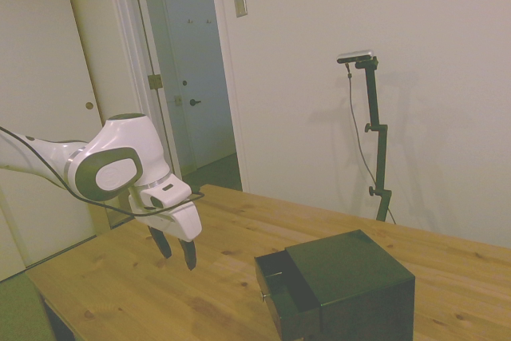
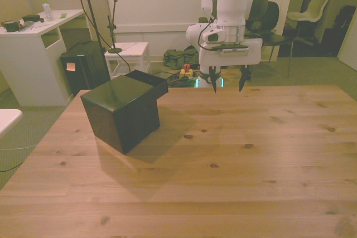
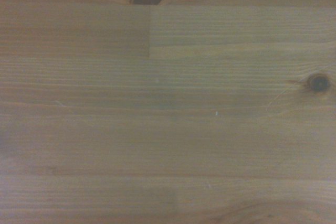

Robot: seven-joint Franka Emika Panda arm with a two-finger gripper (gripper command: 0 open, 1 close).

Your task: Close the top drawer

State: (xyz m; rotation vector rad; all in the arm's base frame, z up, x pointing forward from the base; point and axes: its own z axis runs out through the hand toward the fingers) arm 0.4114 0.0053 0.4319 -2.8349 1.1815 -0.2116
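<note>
A small black cube cabinet (image 1: pixel 351 281) (image 2: pixel 121 110) stands on the wooden table (image 1: pixel 120 277) (image 2: pixel 234 154). Its top drawer (image 1: pixel 281 275) (image 2: pixel 149 80) is pulled out, its front facing the arm, with a small silver knob (image 1: pixel 263 297) showing in the side view. My gripper (image 1: pixel 176 249) (image 2: pixel 228 82) hangs open above the table, well apart from the cabinet, with nothing between its fingers. In the front view it is to the right of the drawer. The wrist view holds only bare wood grain with two dark knots.
Beyond the table's far side in the front view are a white desk (image 2: pixel 33 43), a black box (image 2: pixel 83 71) on the floor, a white stool (image 2: pixel 127 51) and chairs (image 2: pixel 309 12). The side view shows a doorway (image 1: pixel 188 77) and a plain wall.
</note>
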